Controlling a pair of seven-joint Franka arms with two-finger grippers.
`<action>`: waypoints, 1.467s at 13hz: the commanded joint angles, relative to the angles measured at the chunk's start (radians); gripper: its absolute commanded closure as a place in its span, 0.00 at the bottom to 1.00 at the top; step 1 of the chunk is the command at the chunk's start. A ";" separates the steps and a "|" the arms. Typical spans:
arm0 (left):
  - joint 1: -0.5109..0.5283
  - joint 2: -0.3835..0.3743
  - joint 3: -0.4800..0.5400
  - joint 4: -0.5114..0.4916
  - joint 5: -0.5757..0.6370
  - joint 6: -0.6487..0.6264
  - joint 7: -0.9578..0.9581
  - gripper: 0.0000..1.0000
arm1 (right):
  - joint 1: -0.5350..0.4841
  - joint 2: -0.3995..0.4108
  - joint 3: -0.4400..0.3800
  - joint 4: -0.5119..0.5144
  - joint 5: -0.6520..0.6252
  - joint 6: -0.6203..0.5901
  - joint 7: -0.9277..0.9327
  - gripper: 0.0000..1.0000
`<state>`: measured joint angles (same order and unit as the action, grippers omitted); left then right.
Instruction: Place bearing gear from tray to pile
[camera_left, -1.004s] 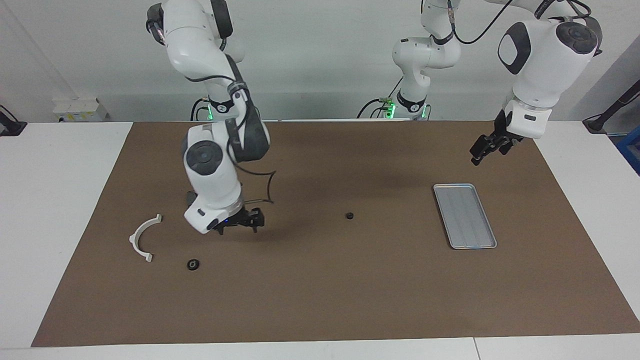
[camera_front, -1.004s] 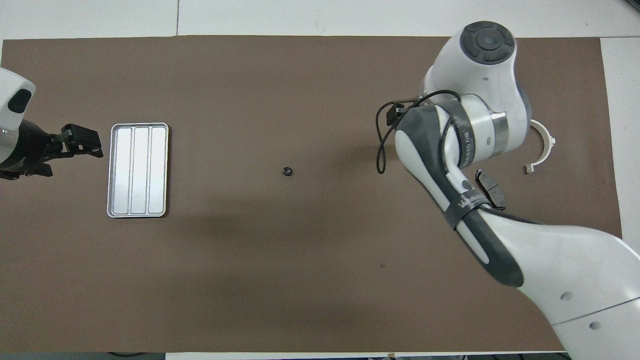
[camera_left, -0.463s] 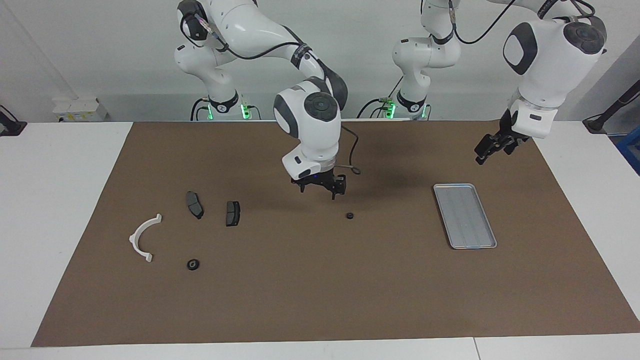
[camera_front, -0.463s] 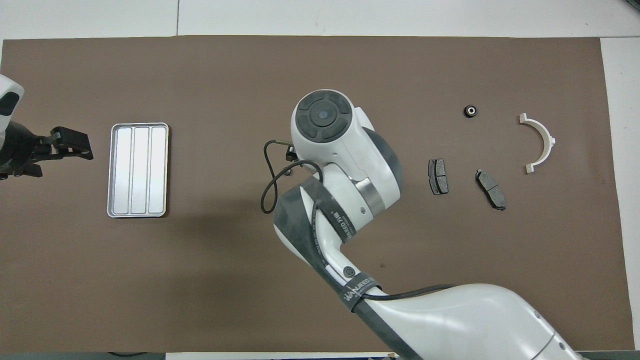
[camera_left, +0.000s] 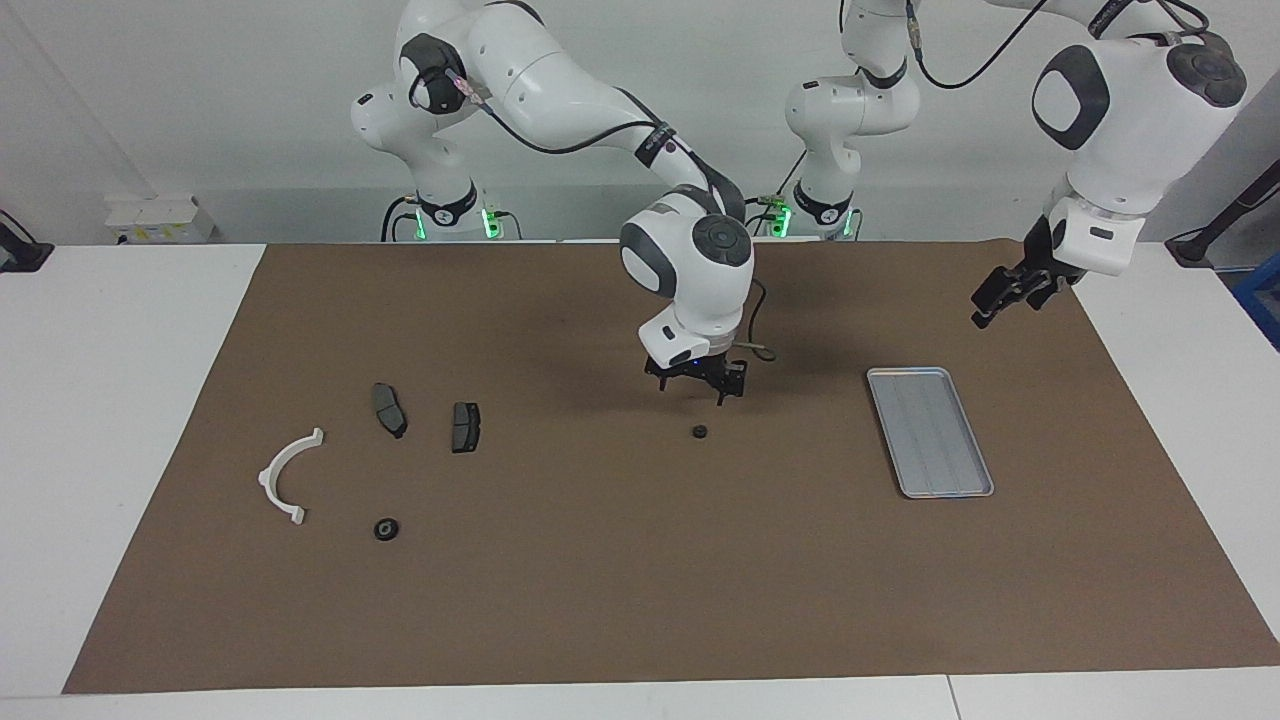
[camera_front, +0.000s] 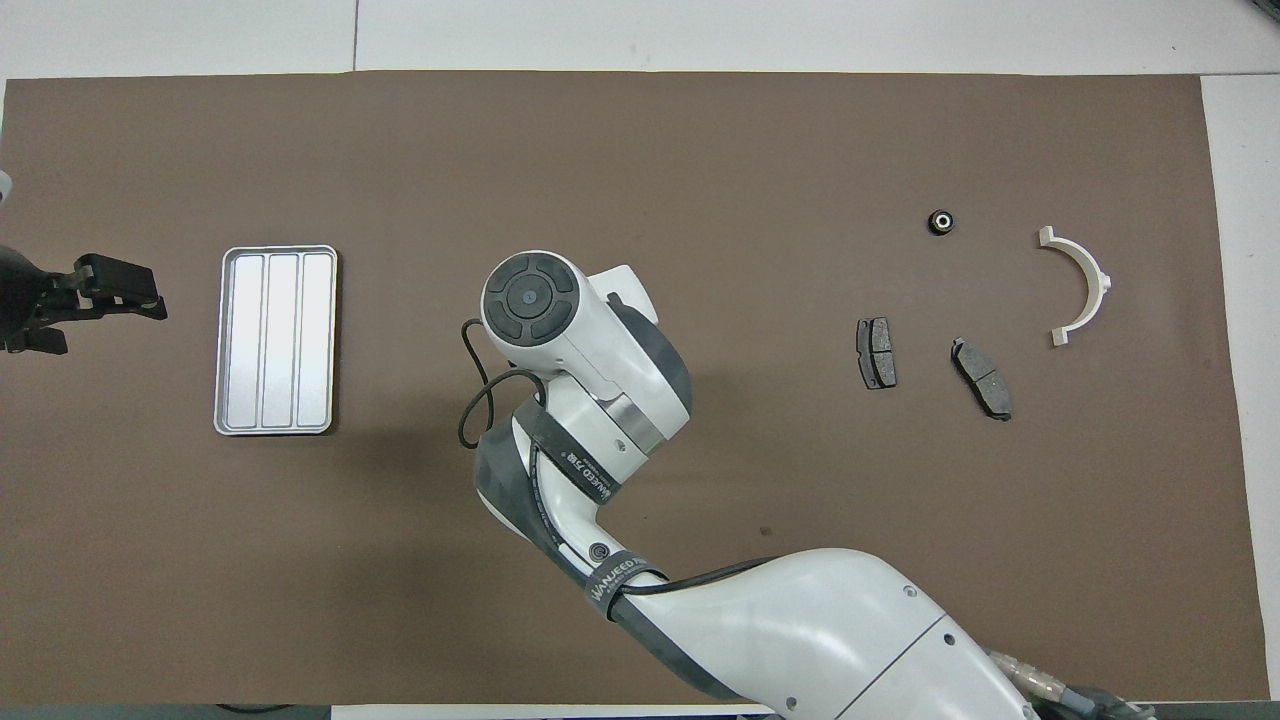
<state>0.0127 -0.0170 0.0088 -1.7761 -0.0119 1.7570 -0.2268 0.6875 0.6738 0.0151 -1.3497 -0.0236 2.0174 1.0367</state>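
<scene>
The silver tray (camera_left: 905, 435) (camera_front: 227, 340) lies bare toward the left arm's end of the mat. A small black bearing gear (camera_left: 700, 432) sits alone on the mat between the tray and the pile; the right arm hides it in the overhead view. My right gripper (camera_left: 697, 388) hangs open just above the mat by that gear, holding nothing. The pile holds a white half-ring bracket (camera_left: 285, 475) (camera_front: 1085, 285), two dark brake pads (camera_left: 389, 408) (camera_left: 465, 426) and a black ring part (camera_left: 386, 528) (camera_front: 941, 221). My left gripper (camera_left: 995, 305) (camera_front: 120, 298) waits open, raised beside the tray.
A brown mat (camera_left: 640, 600) covers most of the white table (camera_left: 120, 420). The right arm's elbow and forearm (camera_front: 600, 420) stretch across the middle of the mat. The arms' bases stand at the robots' edge.
The right arm has swung from over the pile's brake pads toward the left arm's end, stopping above the lone gear. The left gripper has drifted away from the tray toward the table's end.
</scene>
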 joint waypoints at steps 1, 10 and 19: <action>0.013 -0.006 -0.010 -0.003 -0.014 -0.004 0.015 0.00 | -0.002 0.046 -0.004 0.034 -0.018 0.024 0.028 0.00; 0.001 -0.014 -0.033 0.065 -0.007 -0.099 0.027 0.00 | -0.009 0.110 -0.006 0.035 -0.052 0.078 0.071 0.09; 0.004 -0.057 -0.032 0.080 -0.008 -0.154 0.021 0.00 | -0.013 0.112 -0.004 0.032 -0.038 0.126 0.106 0.61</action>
<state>0.0120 -0.0538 -0.0245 -1.6855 -0.0124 1.6148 -0.2142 0.6844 0.7594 0.0048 -1.3229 -0.0438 2.1059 1.1119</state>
